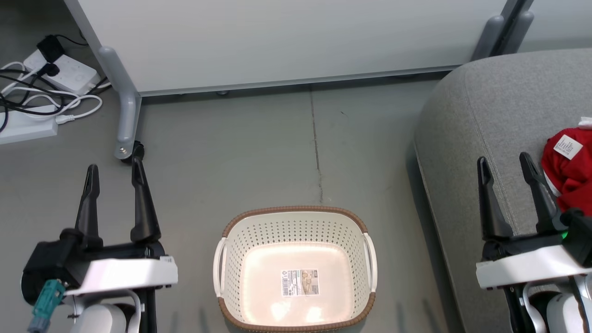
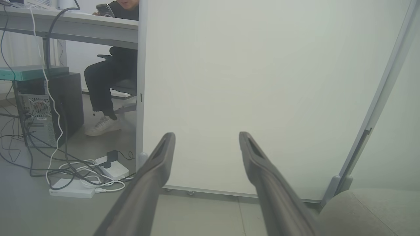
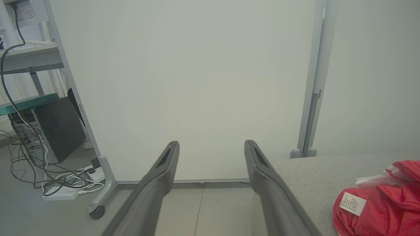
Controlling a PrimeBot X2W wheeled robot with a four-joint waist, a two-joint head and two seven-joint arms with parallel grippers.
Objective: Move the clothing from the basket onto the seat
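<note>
Seat (image 1: 490, 120): large, grey woven upholstery with a rounded corner and one seam line. It stands at the robot's right, near the basket.

Judgement: the transfer looks complete, so the step in hand is verification and standby. Keep both arms clear of the seat edge. Confirm the basket interior from the head view. Check that the clothing lies well in from the seat's edge so that it cannot slide off. Part of the pile is cut off by the picture border, so its full extent cannot be confirmed.

Basket (image 1: 296, 210): cream-white perforated plastic, a rounded rectangle with a brown woven-look rim and side handles. It sits on the floor between the two arms and holds nothing but its label sticker (image 1: 299, 282).

Clothing (image 1: 571, 178): soft bright red fabric with white trim, crumpled in a heap on the seat near the right gripper and not held.

Left gripper (image 1: 114, 165) and right gripper (image 1: 503, 159): long dark tapered fingers, spread wide, nothing between them.

Tag (image 1: 568, 146): small, white, printed, sewn to the red fabric
</note>
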